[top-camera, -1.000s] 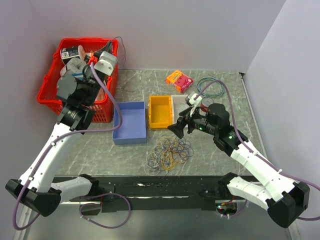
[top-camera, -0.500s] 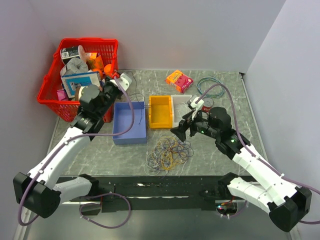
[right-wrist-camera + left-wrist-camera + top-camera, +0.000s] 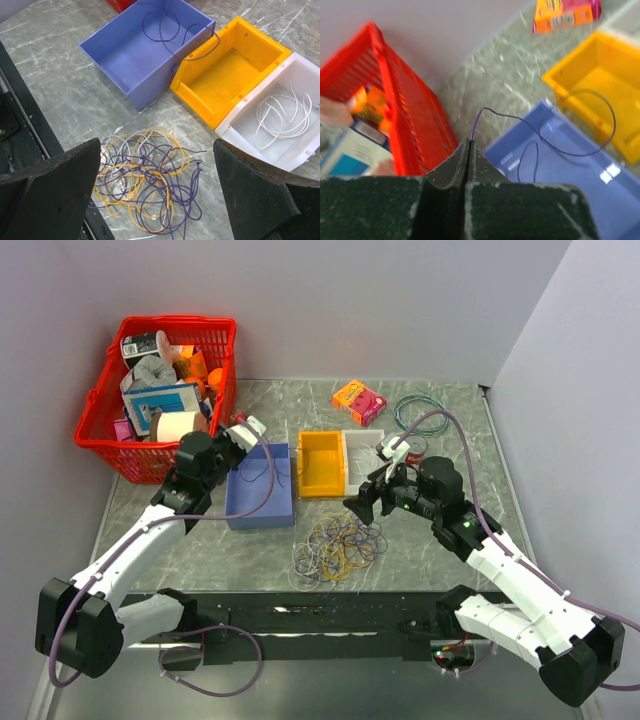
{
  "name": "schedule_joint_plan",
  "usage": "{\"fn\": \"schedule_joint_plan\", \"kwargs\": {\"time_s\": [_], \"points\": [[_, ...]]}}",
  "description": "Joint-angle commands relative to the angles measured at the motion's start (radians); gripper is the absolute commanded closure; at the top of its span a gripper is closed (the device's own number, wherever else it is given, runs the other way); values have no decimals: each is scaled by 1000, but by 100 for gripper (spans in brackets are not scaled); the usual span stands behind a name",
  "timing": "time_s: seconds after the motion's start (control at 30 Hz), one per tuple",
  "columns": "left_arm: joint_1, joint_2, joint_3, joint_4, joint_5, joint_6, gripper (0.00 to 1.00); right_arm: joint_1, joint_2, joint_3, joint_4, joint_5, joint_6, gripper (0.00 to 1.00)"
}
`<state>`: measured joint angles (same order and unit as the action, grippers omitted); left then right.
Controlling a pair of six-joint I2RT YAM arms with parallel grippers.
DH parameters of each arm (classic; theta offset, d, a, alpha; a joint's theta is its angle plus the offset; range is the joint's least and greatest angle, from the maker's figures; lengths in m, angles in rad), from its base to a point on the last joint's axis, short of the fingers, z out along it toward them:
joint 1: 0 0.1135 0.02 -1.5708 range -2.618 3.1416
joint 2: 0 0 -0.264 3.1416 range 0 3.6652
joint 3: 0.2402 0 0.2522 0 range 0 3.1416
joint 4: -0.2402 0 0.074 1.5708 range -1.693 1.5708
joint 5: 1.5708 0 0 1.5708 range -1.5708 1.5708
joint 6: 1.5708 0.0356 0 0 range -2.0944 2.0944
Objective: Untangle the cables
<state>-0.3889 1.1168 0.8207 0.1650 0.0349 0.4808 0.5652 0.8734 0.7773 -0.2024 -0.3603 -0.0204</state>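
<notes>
Right wrist: cables [image 3: 145,185] near yellow bin [image 3: 196,96]

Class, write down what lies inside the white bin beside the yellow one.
White wire loops lie in the white bin. Seen from above, the right arm covers part of it; the wrist view cuts off one corner.

Overhead, close wrist views, blue bin [image 3: 262,504] shared
</notes>
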Motion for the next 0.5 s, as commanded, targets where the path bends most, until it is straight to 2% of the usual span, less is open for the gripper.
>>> {"fn": "schedule_joint_plan", "kwargs": {"time_s": [0.0, 0.3, 0.33, 0.4, 0.43, 0.47], "points": [[2, -44, -60, -41, -26, -22, 99, 7, -4, -12, 23, 1, -4, 0], [2, -6, -137, -120, 89, -8, 98, 7, 1, -6, 1, 0, -10, 0], [2, -2, -137, -124, 91, -2, 77, 7, 1, -7, 3, 0, -9, 0], [2, -3, -137, -124, 89, 12, 49, 6, -5, -12, 6, 0, -7, 0], [2, -6, -132, -128, 103, 18, 32, 7, -5, -13, 8, -2, -7, 0], [2, -9, -120, -134, 121, 37, 25, 7, -5, -15, 9, -3, -7, 0]]}}
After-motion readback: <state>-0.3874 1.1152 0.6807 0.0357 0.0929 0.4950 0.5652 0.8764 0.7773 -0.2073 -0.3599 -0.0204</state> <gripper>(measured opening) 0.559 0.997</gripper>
